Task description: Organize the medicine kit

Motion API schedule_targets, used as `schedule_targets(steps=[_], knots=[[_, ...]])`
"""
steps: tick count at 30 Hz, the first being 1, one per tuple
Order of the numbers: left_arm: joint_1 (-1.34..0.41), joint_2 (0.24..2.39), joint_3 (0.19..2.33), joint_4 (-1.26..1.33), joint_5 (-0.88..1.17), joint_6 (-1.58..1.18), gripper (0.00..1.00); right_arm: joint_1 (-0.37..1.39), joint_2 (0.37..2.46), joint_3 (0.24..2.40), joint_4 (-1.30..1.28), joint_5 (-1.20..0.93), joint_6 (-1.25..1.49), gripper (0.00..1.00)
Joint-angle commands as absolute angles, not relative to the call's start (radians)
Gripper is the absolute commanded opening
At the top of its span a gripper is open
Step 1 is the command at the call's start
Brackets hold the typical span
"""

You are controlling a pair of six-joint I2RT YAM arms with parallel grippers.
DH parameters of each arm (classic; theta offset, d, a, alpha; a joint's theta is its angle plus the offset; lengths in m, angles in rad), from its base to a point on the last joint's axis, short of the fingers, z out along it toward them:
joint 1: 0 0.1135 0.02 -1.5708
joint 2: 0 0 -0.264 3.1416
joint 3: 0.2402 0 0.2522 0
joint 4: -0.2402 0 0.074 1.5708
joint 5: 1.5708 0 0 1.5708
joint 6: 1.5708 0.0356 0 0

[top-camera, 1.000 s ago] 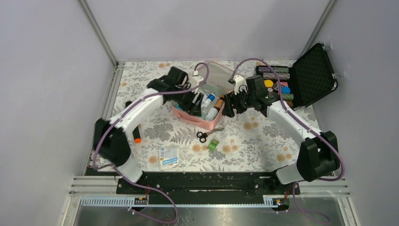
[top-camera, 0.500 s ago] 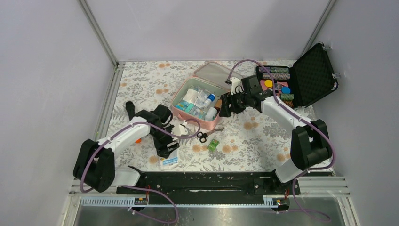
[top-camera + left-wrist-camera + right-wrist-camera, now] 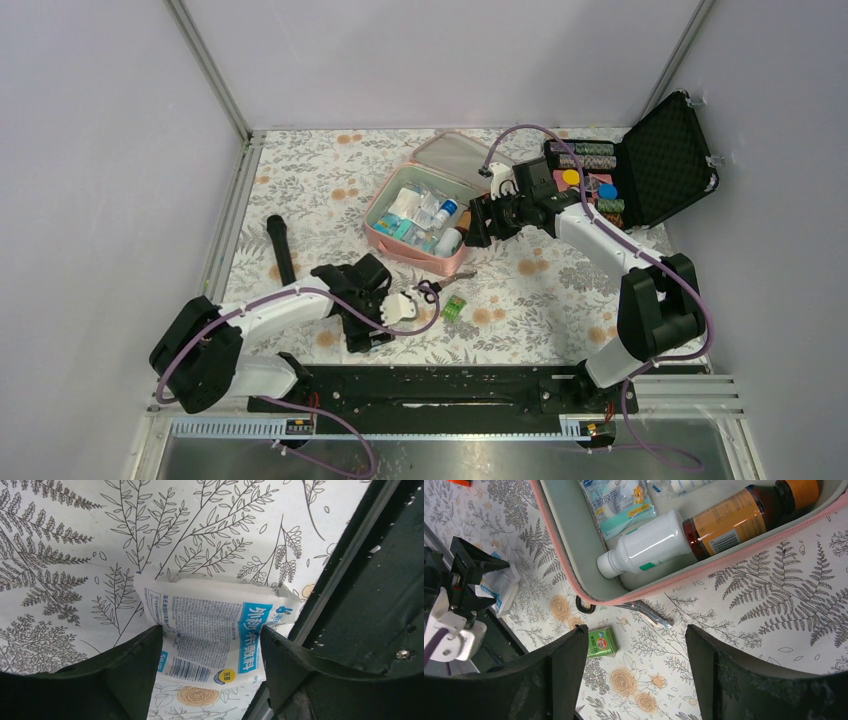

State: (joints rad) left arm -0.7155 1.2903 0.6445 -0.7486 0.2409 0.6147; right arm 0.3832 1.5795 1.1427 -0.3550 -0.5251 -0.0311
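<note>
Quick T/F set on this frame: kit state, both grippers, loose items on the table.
1. The medicine kit is open. True.
2. The left gripper is inside the kit. False: it is at the white-and-blue packet near the front edge of the table, with one open finger on each side of the packet.
3. The scissors lie on the table, outside the kit. True.
4. The right gripper holds the white bottle. False: it is open and empty; the bottle lies inside the kit.
</note>
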Motion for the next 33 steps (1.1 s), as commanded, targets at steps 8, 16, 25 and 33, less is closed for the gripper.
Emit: schedule_targets(steps=[8,16,25,33], knots=[[-0.818,1.310,0.613,-0.620,0.135,0.550,0.42,0.380,1.532,1.167,-0.365,-0.540,-0.047,0.78],[-0.740,1.307,0.740,-0.720,0.326,0.559,0.32,0.380,1.506,1.153,-0.366,-0.519,-0.062,0.78],[-0.507,1.400,1.164,-0.758,0.528,0.510,0.33,0.380,1.502,1.149,-0.364,-0.509,-0.073,0.78],[-0.486,1.692,1.466,-0.563,0.320,0.216,0.34,0.380,1.512,1.157,-0.373,-0.505,-0.076,0.78]])
